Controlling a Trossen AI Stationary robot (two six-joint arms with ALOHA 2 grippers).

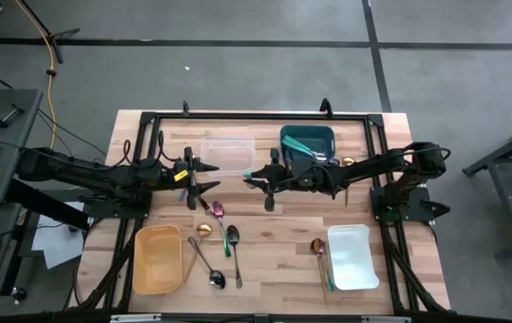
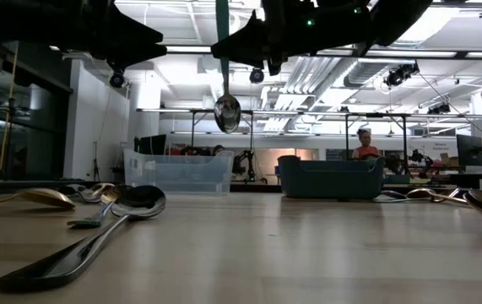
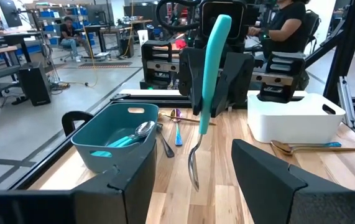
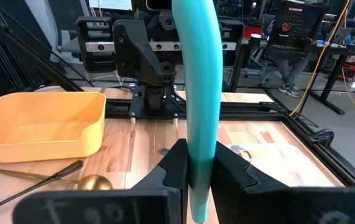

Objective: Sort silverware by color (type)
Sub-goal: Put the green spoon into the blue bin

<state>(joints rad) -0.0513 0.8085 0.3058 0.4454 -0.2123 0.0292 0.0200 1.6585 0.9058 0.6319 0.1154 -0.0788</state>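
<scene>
Right hand (image 1: 254, 175) is clamped tight on the teal-handled spoon with a silver bowl (image 3: 205, 93), and it dangles bowl-down in mid-air over the middle of the wooden counter (image 1: 273, 260), between the clear plastic tub (image 1: 229, 154) and the teal bin (image 1: 308, 144). Left hand (image 1: 209, 175) hangs just opposite, fingers spread wide, gripping nothing. Gold, black and pink-purple spoons (image 1: 217, 244) lie scattered on the counter below

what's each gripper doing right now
Left gripper: open, empty.
Right gripper: shut on the teal-handled, silver-headed spoon, hanging above the table.
</scene>
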